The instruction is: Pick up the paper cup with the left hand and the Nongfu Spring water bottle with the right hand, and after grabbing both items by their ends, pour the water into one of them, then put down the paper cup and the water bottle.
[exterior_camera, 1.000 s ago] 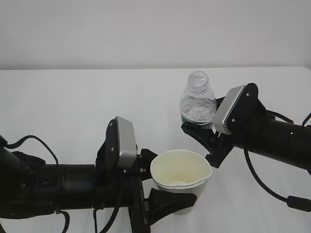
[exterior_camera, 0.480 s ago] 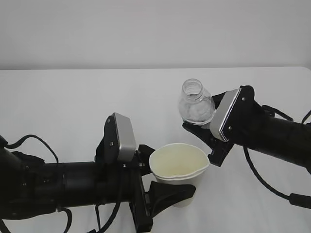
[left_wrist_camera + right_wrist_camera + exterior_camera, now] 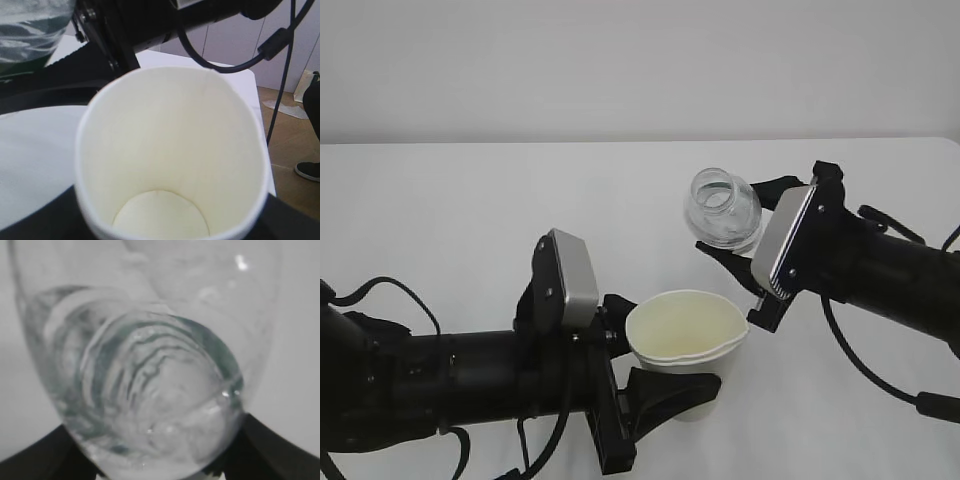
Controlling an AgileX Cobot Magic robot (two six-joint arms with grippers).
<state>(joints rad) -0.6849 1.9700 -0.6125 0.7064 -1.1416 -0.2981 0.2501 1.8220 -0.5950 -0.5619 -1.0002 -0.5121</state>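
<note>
My left gripper [image 3: 670, 352] is shut on the lower body of the white paper cup [image 3: 686, 335], which it holds upright above the table. In the left wrist view the paper cup [image 3: 170, 160] shows a pale, dry-looking bottom. My right gripper [image 3: 752, 226] is shut on the base of the Nongfu Spring water bottle [image 3: 722, 207]. The bottle is tilted, its open mouth leaning left, up and to the right of the cup's rim. The right wrist view is filled by the clear ribbed bottle [image 3: 150, 375]. No stream of water shows, and I cannot make out water in the bottle.
The white table [image 3: 470, 220] runs back to a pale wall. Black cables [image 3: 865, 375] hang from the right arm. In the left wrist view the table's far edge, a brown floor [image 3: 290, 150] and a shoe [image 3: 307, 170] lie beyond.
The right gripper has tipped the bottle from upright so that its mouth leans left toward the cup. The cup has shifted slightly with the left gripper.
</note>
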